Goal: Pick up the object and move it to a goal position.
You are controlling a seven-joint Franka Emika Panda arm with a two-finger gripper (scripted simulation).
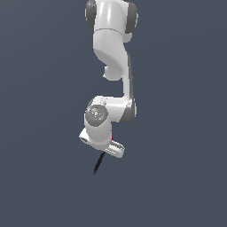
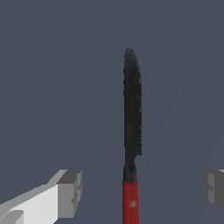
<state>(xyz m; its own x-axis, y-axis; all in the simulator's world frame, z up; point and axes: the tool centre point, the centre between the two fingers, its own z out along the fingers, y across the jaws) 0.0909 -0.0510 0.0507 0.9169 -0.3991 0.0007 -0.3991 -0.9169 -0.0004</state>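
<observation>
Inspecting the wrist view, we find the gripper (image 2: 140,188) with fingers (image 2: 70,192) spread wide, touching nothing. Between them lies the object (image 2: 132,131), black with a red end. In the exterior view it shows at lower centre, beneath the gripper (image 1: 108,148).

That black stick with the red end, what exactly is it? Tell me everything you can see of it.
The stick looks like a small knife: a long, flat black blade with a rounded tip, a short dark collar, then a red handle. It seems matte. In the wrist view it lies lengthwise between the open end effector fingers, neither touching it. In the exterior view only its black end pokes out below the arm, slanting downward. Whether it rests on the surface is unclear.
</observation>
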